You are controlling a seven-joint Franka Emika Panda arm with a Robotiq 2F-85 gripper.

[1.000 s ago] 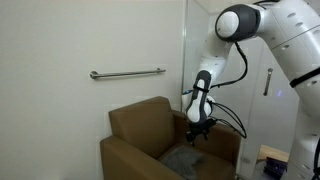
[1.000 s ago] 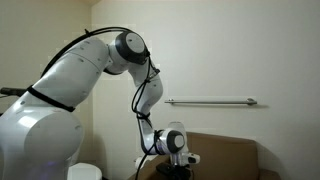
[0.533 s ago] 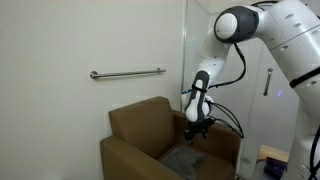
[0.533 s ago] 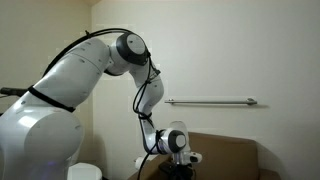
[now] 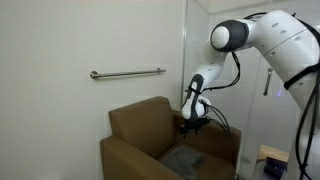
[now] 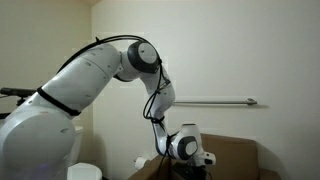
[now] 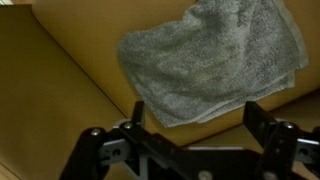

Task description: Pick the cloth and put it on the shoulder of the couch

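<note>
The two dark fingers (image 7: pixel 137 113) stand as wide apart as they go, with nothing between them. The gripper (image 7: pixel 196 112) is empty and touches nothing. Just beyond the fingertips in the wrist view lies the cloth (image 7: pixel 215 65). It is grey and rumpled, spread flat with one corner folded, and lies clear of both fingers. It rests on the brown seat cushion (image 7: pixel 60 130), which fills the space around and under the fingers. A seam runs slantwise past one finger, and beyond it is more brown padding; I cannot tell whether that is arm or back.

In an exterior view the gripper (image 5: pixel 192 127) hangs above the seat, with the cloth (image 5: pixel 185 158) directly below the fingers and apart from them. The shoulder of the couch (image 5: pixel 128 152), broad and flat-topped, lies across the seat from the fingers, on the far side of the cloth. The armchair's back (image 5: pixel 140 118) rises beside the gripper. Well above the fingers, a metal grab bar (image 5: pixel 128 72) runs along the white wall. The white arm (image 5: pixel 265 35) bends down from above to the wrist.
</note>
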